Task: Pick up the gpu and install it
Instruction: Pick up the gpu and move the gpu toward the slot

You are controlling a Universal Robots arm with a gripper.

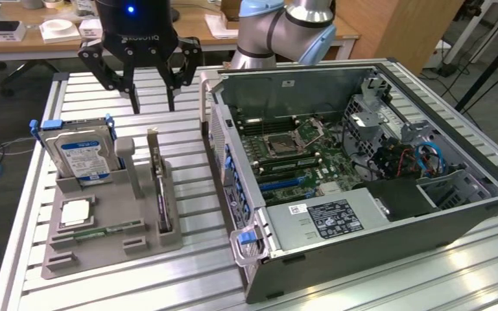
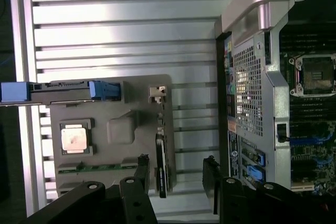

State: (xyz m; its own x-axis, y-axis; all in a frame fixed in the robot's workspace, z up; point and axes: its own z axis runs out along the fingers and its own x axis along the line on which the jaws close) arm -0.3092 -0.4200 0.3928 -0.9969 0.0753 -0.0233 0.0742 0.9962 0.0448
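Holder [image 1: 93,249] carries the gpu [image 1: 159,188] on edge along its side toward the exterior view's right; hand [image 1: 152,103] hangs above the holder's far end, mostly spread, empty. Best straddle the card's top edge squarely, centred.

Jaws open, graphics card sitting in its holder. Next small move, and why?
Probably centre the open, empty jaws over the graphics card. It stands on edge in the grey holder, untouched, while the jaws hang high above it, a little off centre. In the wrist view it sits closer to one jaw than the other, so centring before lowering seems wise.
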